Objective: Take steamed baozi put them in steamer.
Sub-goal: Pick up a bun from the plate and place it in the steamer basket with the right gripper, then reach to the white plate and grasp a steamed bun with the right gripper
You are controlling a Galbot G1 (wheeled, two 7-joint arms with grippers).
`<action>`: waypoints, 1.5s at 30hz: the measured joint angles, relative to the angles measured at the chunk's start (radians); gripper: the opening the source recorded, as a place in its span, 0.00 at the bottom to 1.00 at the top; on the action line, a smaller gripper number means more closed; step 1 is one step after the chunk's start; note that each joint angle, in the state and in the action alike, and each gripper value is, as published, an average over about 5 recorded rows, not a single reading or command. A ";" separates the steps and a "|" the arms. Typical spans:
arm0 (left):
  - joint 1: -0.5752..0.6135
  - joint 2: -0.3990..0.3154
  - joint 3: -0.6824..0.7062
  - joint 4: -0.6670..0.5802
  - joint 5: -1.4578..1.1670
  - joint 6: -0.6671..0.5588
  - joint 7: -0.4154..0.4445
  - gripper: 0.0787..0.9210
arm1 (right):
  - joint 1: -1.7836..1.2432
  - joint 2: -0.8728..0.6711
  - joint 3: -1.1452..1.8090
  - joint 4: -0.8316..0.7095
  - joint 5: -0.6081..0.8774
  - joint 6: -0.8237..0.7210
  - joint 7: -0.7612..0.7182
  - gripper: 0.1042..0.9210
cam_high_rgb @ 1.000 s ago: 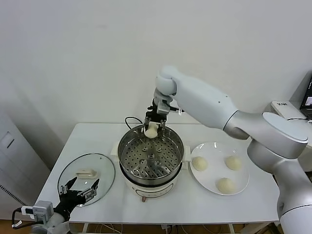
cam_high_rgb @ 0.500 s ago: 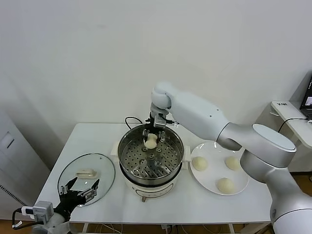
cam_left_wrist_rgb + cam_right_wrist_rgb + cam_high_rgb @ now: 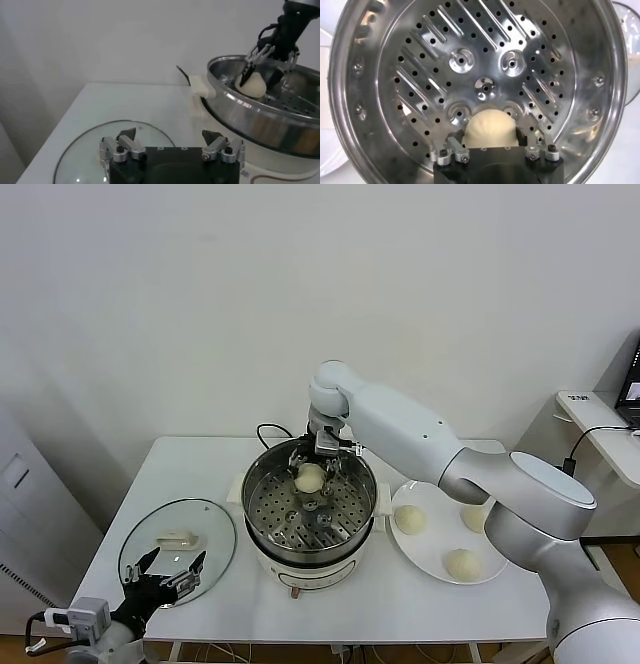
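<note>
One cream-white baozi point(image 3: 310, 477) rests on the perforated tray at the back of the steel steamer point(image 3: 262, 524). My right gripper point(image 3: 318, 463) reaches down into the pot, open, its fingers spread on either side of this bun. The right wrist view shows the bun point(image 3: 490, 129) between the right gripper's point(image 3: 491, 134) parted fingers. Three more baozi point(image 3: 409, 519) point(image 3: 478, 517) point(image 3: 462, 563) lie on the white plate point(image 3: 440, 536) to the right of the steamer. My left gripper point(image 3: 160, 576) waits open at the table's front left corner.
A round glass lid point(image 3: 205, 529) with a cream handle point(image 3: 177, 538) lies flat left of the steamer, just beyond the left gripper point(image 3: 171, 136). A black cord point(image 3: 268, 430) runs behind the pot. The wall stands close behind the table.
My right gripper came down from above the steamer's back rim into the pot with the baozi. Its fingers have spread apart, and the bun now sits on the tray.
</note>
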 measured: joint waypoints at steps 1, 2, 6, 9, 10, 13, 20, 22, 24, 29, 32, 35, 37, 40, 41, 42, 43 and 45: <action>0.003 -0.001 -0.001 -0.001 0.000 0.000 0.000 0.88 | 0.009 -0.005 -0.003 0.000 0.013 0.000 -0.002 0.87; 0.005 -0.002 -0.003 -0.002 0.000 -0.001 0.000 0.88 | 0.020 -0.011 -0.008 -0.001 0.029 0.000 -0.004 0.88; 0.014 -0.002 -0.009 -0.008 0.001 -0.002 0.000 0.88 | 0.078 -0.046 -0.046 0.002 0.119 0.000 -0.011 0.88; 0.018 -0.001 -0.012 -0.011 0.001 -0.003 0.000 0.88 | 0.132 -0.087 -0.091 0.000 0.203 0.000 -0.018 0.88; 0.019 -0.001 -0.013 -0.012 0.001 -0.003 0.000 0.88 | 0.149 -0.103 -0.108 0.000 0.232 0.000 -0.021 0.88; 0.022 0.000 -0.014 -0.013 0.001 -0.004 0.001 0.88 | 0.198 -0.153 -0.161 0.003 0.314 0.000 -0.028 0.88; 0.024 0.001 -0.015 -0.014 0.001 -0.004 0.002 0.88 | 0.271 -0.276 -0.289 0.027 0.478 -0.068 -0.046 0.88; 0.023 0.000 -0.014 -0.014 0.001 -0.004 0.002 0.88 | 0.281 -0.309 -0.325 0.035 0.515 -0.132 -0.047 0.88; 0.023 -0.002 -0.014 -0.014 0.001 -0.004 0.001 0.88 | 0.286 -0.340 -0.357 0.043 0.548 -0.212 -0.046 0.88; 0.023 -0.005 -0.013 -0.015 0.001 -0.004 0.001 0.88 | 0.288 -0.408 -0.415 0.063 0.603 -0.401 -0.033 0.88; 0.022 -0.007 -0.013 -0.015 0.002 -0.004 0.001 0.88 | 0.278 -0.436 -0.436 0.070 0.622 -0.487 -0.021 0.88; 0.022 -0.009 -0.013 -0.015 0.003 -0.004 0.001 0.88 | 0.262 -0.453 -0.450 0.070 0.637 -0.556 -0.005 0.88; 0.022 -0.011 -0.013 -0.015 0.004 -0.004 0.001 0.88 | 0.249 -0.462 -0.457 0.070 0.646 -0.594 0.007 0.88; 0.022 -0.011 -0.014 -0.015 0.004 -0.004 0.001 0.88 | 0.227 -0.470 -0.462 0.068 0.658 -0.641 0.025 0.88; 0.022 -0.012 -0.014 -0.015 0.004 -0.004 0.001 0.88 | 0.218 -0.472 -0.463 0.066 0.660 -0.655 0.032 0.88; 0.021 -0.012 -0.015 -0.015 0.004 -0.004 0.001 0.88 | 0.209 -0.472 -0.463 0.064 0.662 -0.667 0.039 0.88; 0.021 -0.012 -0.015 -0.015 0.005 -0.004 0.001 0.88 | 0.201 -0.473 -0.462 0.061 0.663 -0.677 0.045 0.88; 0.021 -0.013 -0.015 -0.015 0.005 -0.004 0.001 0.88 | 0.182 -0.473 -0.460 0.054 0.663 -0.694 0.058 0.88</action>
